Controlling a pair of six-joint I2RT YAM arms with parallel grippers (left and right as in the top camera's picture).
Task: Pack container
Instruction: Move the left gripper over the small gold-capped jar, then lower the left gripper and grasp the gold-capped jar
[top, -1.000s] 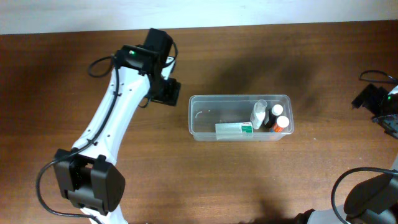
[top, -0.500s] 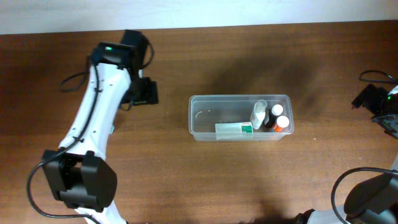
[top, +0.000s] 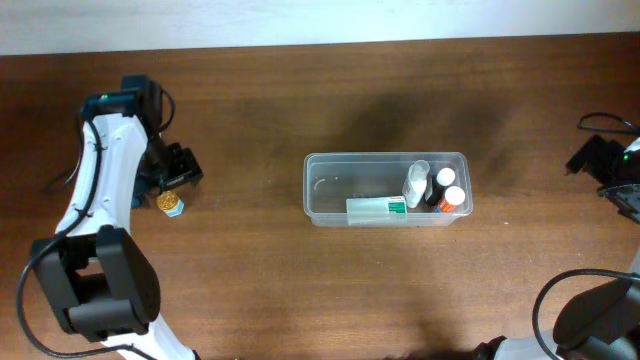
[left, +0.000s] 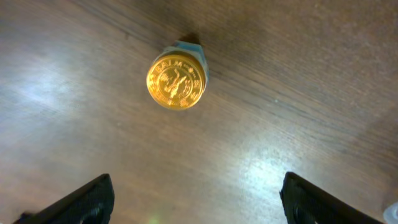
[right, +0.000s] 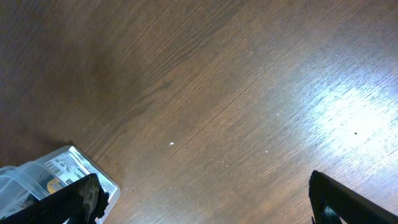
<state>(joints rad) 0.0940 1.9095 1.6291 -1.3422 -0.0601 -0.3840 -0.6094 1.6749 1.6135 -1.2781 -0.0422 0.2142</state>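
At the 9 o'clock side of the table (top: 250, 280), well apart from the container (top: 325, 185), the left gripper (top: 178, 170) hung just beside a small gold-capped jar (top: 172, 204), which stood at its 6 o'clock in the overhead view. The container sat mid-table, holding a white-and-green box (top: 376, 208) along its 6 o'clock wall and a few bottles (top: 445, 190) crowded at its 3 o'clock end. Its 9 o'clock end looked bare.

I judged the step in hand to be the reach for the jar, the one loose item in sight. The next move would call for bringing the parted jaws around the jar's body below the cap, closing, then carrying it toward 3 o'clock into the free end of the container.

The left wrist view gave what the overhead could not. It showed the embossed cap face-on, toward 11 o'clock ahead of the fingers (left: 87, 199), which stood wide apart with nothing between them. Only the overhead placed the jar relative to the container.

The right gripper (top: 598, 158) sat at the far 3 o'clock edge. Its wrist view showed its fingers (right: 78, 199) apart over bare wood, plus a pale labelled corner at 8 o'clock that I could not identify.
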